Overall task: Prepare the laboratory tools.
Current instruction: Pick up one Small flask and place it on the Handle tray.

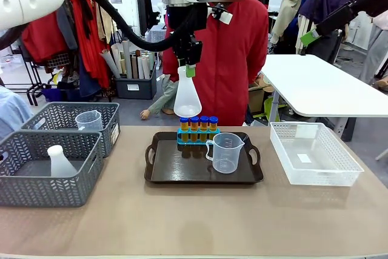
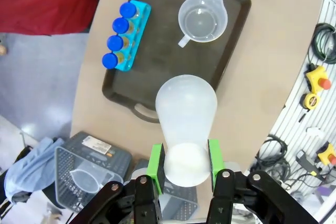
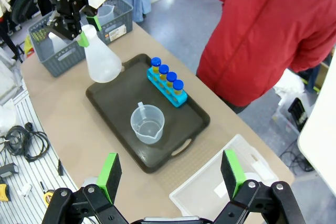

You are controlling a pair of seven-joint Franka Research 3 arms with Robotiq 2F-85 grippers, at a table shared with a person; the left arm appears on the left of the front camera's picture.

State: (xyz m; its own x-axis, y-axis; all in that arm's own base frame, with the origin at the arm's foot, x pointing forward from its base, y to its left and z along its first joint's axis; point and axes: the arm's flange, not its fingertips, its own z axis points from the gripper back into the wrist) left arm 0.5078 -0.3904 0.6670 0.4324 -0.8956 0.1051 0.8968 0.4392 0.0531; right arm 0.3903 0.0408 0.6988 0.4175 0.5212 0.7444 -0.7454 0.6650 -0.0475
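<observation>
left gripper (image 2: 184, 167) clamped on the neck of a translucent conical flask (image 1: 187, 94), held in the air above the dark tray (image 1: 163, 174), blue tube rack (image 1: 197, 135) and clear beaker (image 1: 225, 152) below it, right gripper (image 3: 170, 174) spread apart, high over the table

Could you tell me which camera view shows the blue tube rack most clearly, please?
The right wrist view: the blue rack shows its side and all four blue-capped tubes unobstructed on the tray. The left wrist view shows it from straight above, mostly caps. In the front view the held flask hangs just above it.
</observation>
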